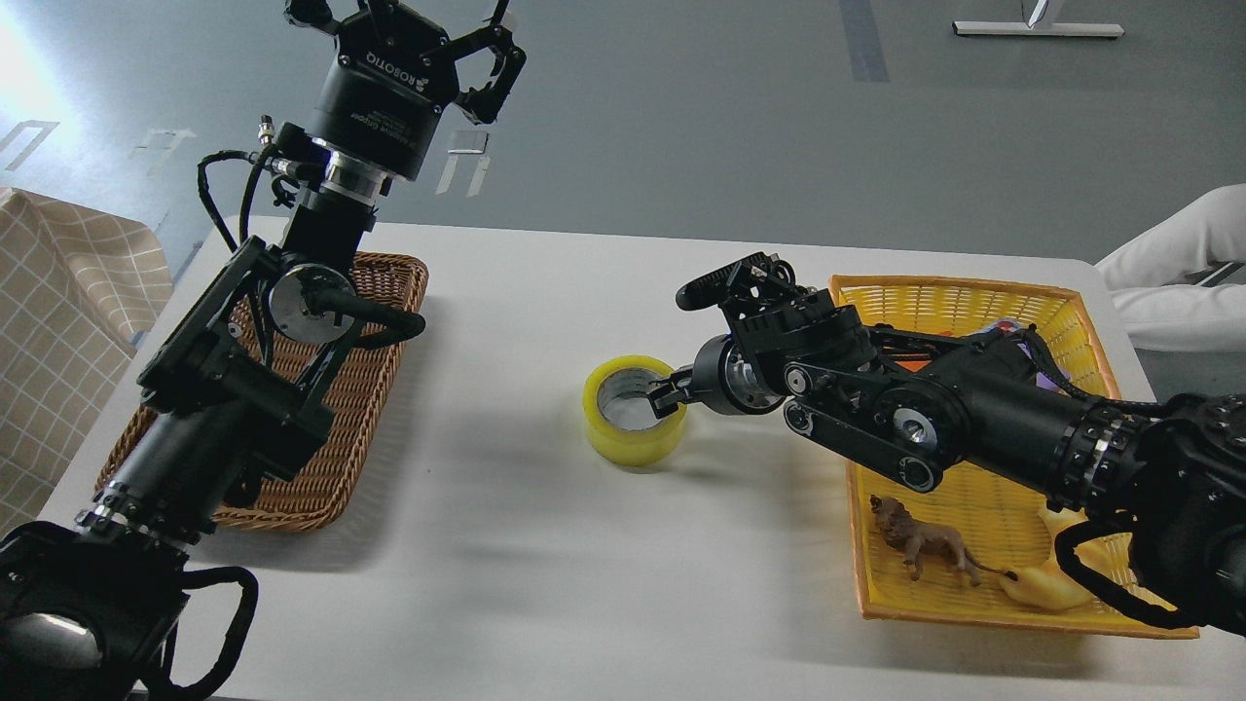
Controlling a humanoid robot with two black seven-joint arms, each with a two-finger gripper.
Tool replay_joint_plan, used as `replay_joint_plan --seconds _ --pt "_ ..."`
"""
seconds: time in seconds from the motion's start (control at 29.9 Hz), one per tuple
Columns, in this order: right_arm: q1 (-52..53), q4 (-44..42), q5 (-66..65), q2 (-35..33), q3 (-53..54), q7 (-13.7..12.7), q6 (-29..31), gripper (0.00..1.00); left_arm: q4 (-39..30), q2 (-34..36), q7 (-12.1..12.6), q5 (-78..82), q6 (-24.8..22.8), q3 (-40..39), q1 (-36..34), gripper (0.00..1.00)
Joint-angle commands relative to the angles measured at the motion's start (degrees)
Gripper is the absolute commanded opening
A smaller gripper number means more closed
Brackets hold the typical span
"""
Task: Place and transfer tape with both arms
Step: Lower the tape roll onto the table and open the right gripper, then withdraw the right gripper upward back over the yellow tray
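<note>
While the tape [635, 410] stands on its flat side near the middle of the white counter [506, 565], my right fingers [670, 391] reach into it, 1 inside the grey core and the other hidden, so I cannot tell whether they pinch the wall. My left fingers [467, 63] hang spread and empty, raised above the brown wicker basket [375, 389]. A toy lion [925, 547] lies in the yellow basket [959, 297].

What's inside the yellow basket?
In the yellow basket: a lion toy and a yellow toy. The right arm covers other items.
</note>
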Motion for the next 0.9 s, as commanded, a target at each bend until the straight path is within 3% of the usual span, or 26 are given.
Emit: replay_joint_plan --seconds 0.0,0.1,0.37,0.87 --pt "-0.33 0.17 0.13 0.0 2.42 0.46 0.0 0.82 0.0 -0.02 0.0 0.0 0.0 0.0 -0.08 0.98" --pt "0.11 0.43 0.13 0.0 2.95 0.46 0.0 0.91 0.0 0.06 0.0 0.0 0.0 0.17 -0.08 0.98" --pt "0.64 1.92 0.22 -1.14 9.63 0.46 0.0 0.96 0.0 -0.64 0.09 0.0 0.0 0.61 0.0 0.98" --pt "-2.86 20.63 0.22 -16.34 32.98 0.72 0.0 0.99 0.53 0.42 0.26 0.09 0.0 1.05 0.27 0.98"
